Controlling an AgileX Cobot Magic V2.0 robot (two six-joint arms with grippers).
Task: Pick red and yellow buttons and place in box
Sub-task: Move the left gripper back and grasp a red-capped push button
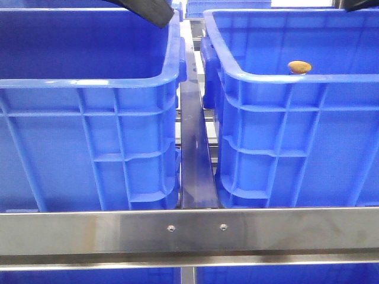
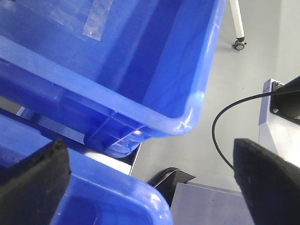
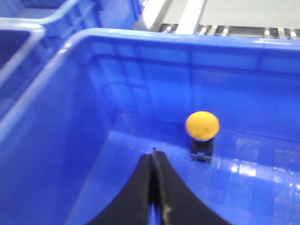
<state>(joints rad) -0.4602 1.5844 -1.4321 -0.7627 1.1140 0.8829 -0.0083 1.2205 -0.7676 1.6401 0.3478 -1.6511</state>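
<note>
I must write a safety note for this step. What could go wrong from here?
1. The right end effector is shut above the right crate, so it cannot take the yellow button unless it opens first.
2. The button stands near the crate wall; wide-open fingers may hit that wall.
3. No red button is visible in any view, so it may get missed.

No readable text, labels, brands, numbers or signs in any view. Blue crates bare, no print on ribbed sides. Clear tape patch on crate wall in left wrist view, blank. Steel rail shows two screw heads only, no marking. Yellow button cap plain, no legend.
</note>
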